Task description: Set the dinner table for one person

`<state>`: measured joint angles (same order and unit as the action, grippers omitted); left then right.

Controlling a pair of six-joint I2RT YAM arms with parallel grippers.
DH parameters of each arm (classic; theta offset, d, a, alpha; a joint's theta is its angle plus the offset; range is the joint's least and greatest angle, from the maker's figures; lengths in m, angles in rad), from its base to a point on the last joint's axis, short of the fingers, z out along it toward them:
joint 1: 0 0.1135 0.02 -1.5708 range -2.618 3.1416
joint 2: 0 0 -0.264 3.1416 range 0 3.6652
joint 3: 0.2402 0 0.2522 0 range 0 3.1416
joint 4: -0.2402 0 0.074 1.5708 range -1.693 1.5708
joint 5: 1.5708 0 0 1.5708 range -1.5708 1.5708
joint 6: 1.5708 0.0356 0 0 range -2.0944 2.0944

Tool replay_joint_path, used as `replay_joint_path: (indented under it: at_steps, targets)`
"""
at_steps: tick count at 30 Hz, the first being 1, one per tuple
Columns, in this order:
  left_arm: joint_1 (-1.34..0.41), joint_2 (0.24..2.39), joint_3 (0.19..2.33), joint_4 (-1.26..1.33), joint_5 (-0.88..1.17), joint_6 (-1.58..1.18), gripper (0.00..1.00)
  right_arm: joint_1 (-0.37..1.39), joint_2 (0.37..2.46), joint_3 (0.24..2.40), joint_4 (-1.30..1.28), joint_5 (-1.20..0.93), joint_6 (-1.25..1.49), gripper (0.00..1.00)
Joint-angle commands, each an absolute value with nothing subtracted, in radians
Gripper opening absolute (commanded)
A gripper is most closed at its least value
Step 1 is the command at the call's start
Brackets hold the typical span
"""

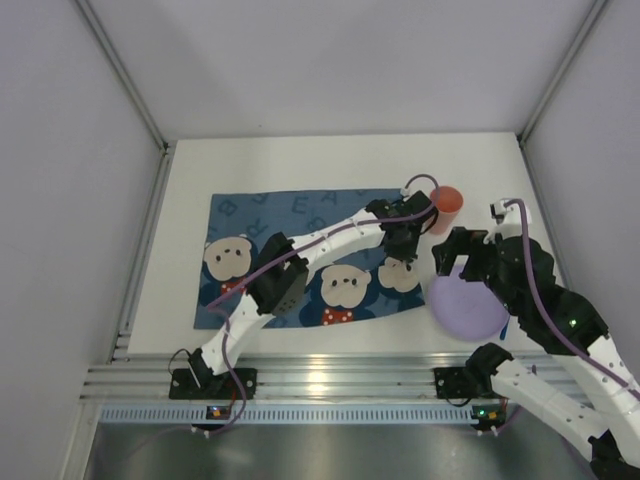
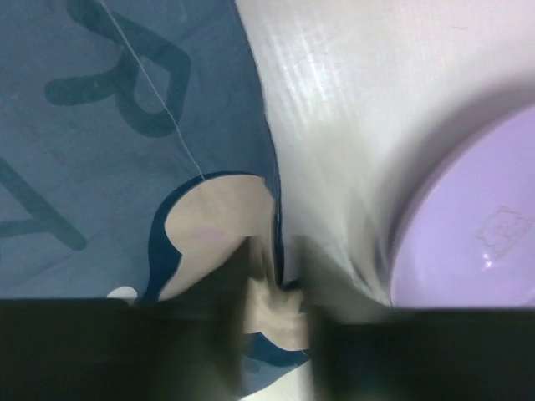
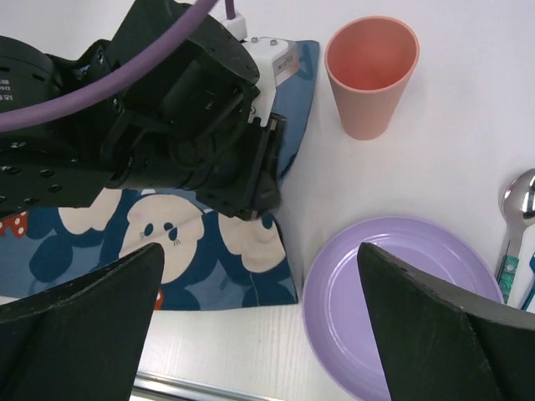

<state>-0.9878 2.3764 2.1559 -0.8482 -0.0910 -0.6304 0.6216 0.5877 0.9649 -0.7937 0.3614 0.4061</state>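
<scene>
White dinner table point(image 1: 300, 160) fills the enclosure floor. Left gripper point(image 2: 280, 288): jaws set close about the right edge of the blue mat point(image 1: 300, 215); whether they grip it cannot be told. Right gripper point(image 3: 259, 251): wide open, empty, above purple plate point(image 3: 401, 292) near the table's front-right corner.

You have the white dinner table point(image 1: 300, 160) carrying a blue mat point(image 1: 290, 210) printed with cartoon faces across its middle; a purple plate point(image 1: 458, 308) sits just off the mat's right edge; a pink cup point(image 1: 447, 203) stands upright beyond the plate; a spoon point(image 3: 518, 205) lies just right of the plate.
</scene>
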Motion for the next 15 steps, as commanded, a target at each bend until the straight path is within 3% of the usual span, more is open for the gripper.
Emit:
replay_joint_path:
  at_steps: [1, 2, 3, 9, 15]
  targets:
    - [-1.008, 2.329, 2.198, -0.767, -0.020, -0.661, 0.68, 0.637, 0.609, 0.996, -0.787, 0.383, 0.384, 1.00]
    - [-1.008, 2.310, 2.198, -0.762, -0.024, -0.664, 0.89, 0.635, 0.611, 0.996, -0.785, 0.382, 0.383, 1.00]
    - [-1.008, 2.297, 2.200, -0.758, -0.032, -0.664, 0.99, 0.637, 0.617, 1.002, -0.781, 0.380, 0.382, 1.00]
    - [-1.006, 2.139, 2.151, -0.787, -0.112, -0.663, 0.98, 0.635, 0.675, 1.096, -0.746, 0.431, 0.315, 1.00]
    - [-0.924, 1.844, 1.835, -0.795, -0.256, -0.715, 0.98, 0.571, 0.972, 1.336, -0.816, 0.495, 0.224, 1.00]
